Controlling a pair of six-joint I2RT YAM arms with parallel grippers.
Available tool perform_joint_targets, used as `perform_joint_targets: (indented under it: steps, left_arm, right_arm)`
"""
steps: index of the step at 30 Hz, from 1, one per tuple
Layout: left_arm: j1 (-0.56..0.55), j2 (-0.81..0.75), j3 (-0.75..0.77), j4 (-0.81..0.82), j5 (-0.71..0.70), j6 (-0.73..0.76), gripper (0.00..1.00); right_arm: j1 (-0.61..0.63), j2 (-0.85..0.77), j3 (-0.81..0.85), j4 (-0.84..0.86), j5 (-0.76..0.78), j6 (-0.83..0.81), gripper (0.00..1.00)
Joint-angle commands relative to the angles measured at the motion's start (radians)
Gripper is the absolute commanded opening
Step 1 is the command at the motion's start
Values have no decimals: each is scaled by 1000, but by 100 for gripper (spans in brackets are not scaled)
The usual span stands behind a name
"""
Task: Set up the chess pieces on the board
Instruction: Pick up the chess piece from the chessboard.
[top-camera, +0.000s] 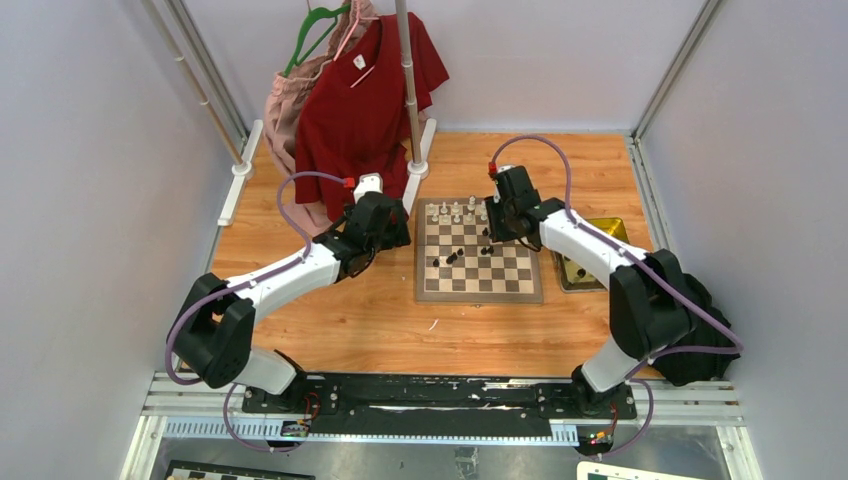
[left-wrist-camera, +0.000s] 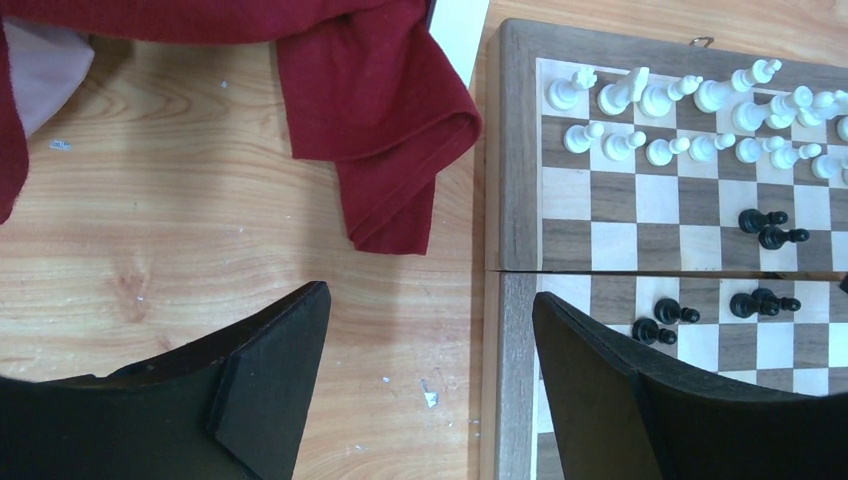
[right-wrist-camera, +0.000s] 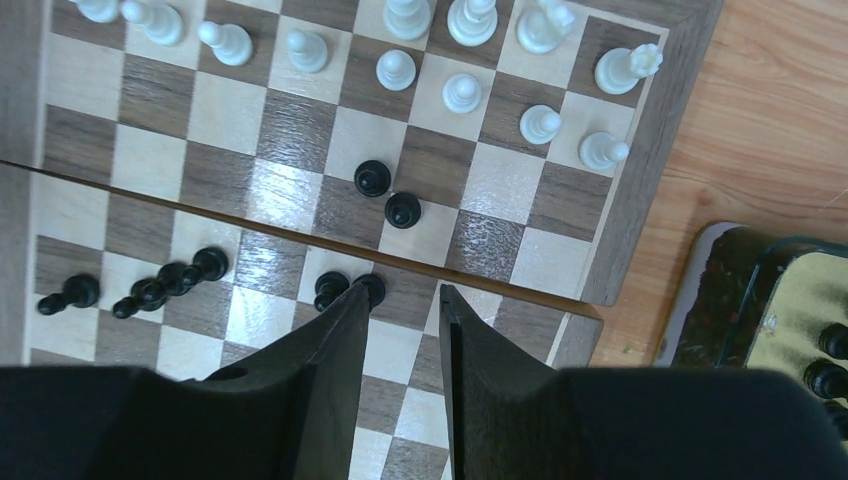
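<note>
I count one board (top-camera: 478, 297), one tray (top-camera: 610, 230) at its three o'clock, one red shirt (top-camera: 360, 110) and one pink garment (top-camera: 290, 110). There are at least fourteen white pieces (left-wrist-camera: 705, 147) along twelve o'clock and seven or eight black pieces (right-wrist-camera: 403, 208) mid-board. At least three more black pieces sit in the tray.

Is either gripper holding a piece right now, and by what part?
Neither. The left gripper is open and empty; the right gripper shows an empty narrow gap, a black pawn beside it.
</note>
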Motion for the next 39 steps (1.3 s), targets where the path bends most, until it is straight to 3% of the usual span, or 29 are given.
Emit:
perform_joint_targets:
  steps: [1,19,27,32,39]
  left_arm:
    - [7,-1,-6,41,-10,4,79]
    - [7,27,3,77,14,16,79]
    - [7,49,15,79,23,9,78]
    - [7,48,17,78,24,7,78]
    - [7,34,10,66,19,5,77]
  right_arm:
    - [12,46,32,12,-6,-32,37]
    - [0,189,112,39,5,-63,37]
    - [-17,206,108,44,-12,-62,31]
    - [-20,203,105,44,-20,-63,11]
    - [-21,154,74,38,-14,-54,5]
